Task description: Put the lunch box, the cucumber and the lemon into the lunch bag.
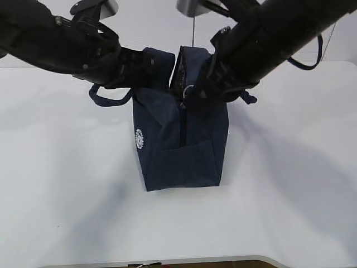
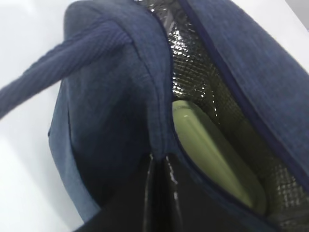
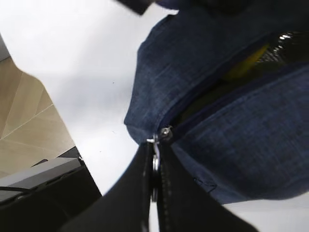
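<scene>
My left gripper (image 2: 159,166) pinches the bag (image 1: 178,151) rim; my right gripper (image 3: 154,159) clamps the zipper pull (image 3: 155,162). Draw it steadily, probably over the box (image 2: 212,159).

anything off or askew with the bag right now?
Nothing spilled or damaged. The lunch bag stands upright on the table, mouth partly open; the lunch box sits inside against the foil lining.

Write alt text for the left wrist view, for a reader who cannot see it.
The left gripper's black fingers, shut, pinch the rim of a dark navy fabric lunch bag beside its open top. Inside, against the silver foil lining, lies the pale sage-green lid of a lunch box. One loop handle crosses over the white table.
</scene>
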Robot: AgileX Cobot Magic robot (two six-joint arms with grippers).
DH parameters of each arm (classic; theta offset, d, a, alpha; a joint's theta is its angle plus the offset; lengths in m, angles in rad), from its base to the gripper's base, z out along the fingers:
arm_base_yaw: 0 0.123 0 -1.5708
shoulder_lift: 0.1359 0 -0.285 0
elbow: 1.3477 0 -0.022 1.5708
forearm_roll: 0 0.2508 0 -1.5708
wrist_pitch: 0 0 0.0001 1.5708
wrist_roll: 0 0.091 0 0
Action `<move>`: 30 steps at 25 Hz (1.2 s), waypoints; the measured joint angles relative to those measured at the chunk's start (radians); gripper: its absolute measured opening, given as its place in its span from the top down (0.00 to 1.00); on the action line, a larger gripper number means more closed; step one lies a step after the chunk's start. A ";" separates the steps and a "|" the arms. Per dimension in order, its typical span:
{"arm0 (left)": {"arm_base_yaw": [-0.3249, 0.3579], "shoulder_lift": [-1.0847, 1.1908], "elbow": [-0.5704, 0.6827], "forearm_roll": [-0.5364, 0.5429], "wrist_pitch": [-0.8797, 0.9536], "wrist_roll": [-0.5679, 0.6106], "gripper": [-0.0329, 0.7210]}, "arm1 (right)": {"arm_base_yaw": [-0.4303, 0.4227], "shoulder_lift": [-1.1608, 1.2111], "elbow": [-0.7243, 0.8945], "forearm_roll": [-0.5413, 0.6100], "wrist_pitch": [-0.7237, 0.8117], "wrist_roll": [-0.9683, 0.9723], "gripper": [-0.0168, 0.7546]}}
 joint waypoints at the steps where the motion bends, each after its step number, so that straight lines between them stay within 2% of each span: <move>1: 0.000 0.000 0.000 -0.002 0.000 0.000 0.97 | 0.000 0.007 -0.022 -0.024 0.017 0.033 0.97; 9: 0.000 0.000 0.000 -0.002 0.010 0.000 0.97 | 0.000 0.118 -0.126 -0.070 0.120 0.181 0.97; 19: 0.000 0.000 0.000 -0.002 0.013 0.000 0.97 | 0.000 0.137 -0.177 -0.070 0.136 0.203 0.97; 30: 0.000 0.000 0.000 -0.022 0.017 0.000 0.90 | 0.000 0.160 -0.180 -0.073 0.142 0.211 0.97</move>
